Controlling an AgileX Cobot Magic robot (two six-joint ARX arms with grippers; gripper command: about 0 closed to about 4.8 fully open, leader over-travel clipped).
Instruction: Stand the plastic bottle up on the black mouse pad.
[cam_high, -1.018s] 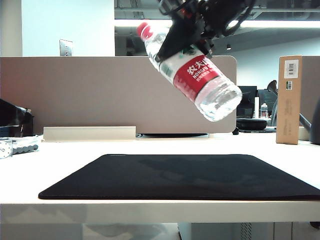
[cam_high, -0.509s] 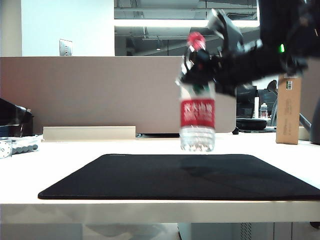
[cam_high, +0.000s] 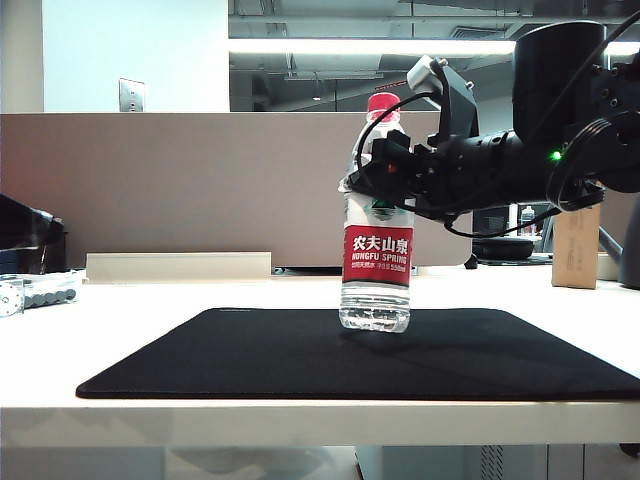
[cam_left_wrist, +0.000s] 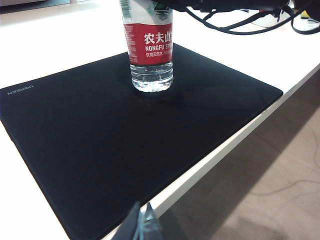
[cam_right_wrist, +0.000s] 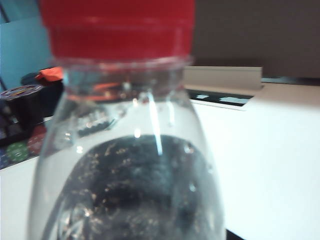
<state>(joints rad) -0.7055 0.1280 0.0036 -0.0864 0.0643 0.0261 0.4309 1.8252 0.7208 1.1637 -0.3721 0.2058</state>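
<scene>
Bright overhead office light; soft shadows on black mouse pad (cam_high: 300, 350); right wrist close-up blurred, perhaps defocused.

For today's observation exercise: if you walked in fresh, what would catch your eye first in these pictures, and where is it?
First, the plastic bottle with its red cap, upright near the middle of the black mouse pad. Next, the right pincer reaching in from the right and clamped on the bottle's shoulder. The left pincer shows only as a tip at the pad's near edge.

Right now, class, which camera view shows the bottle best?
The exterior view: the whole bottle stands upright on the pad, held by the right hand. The left wrist view crops its top; the right wrist view shows only cap and neck.
</scene>
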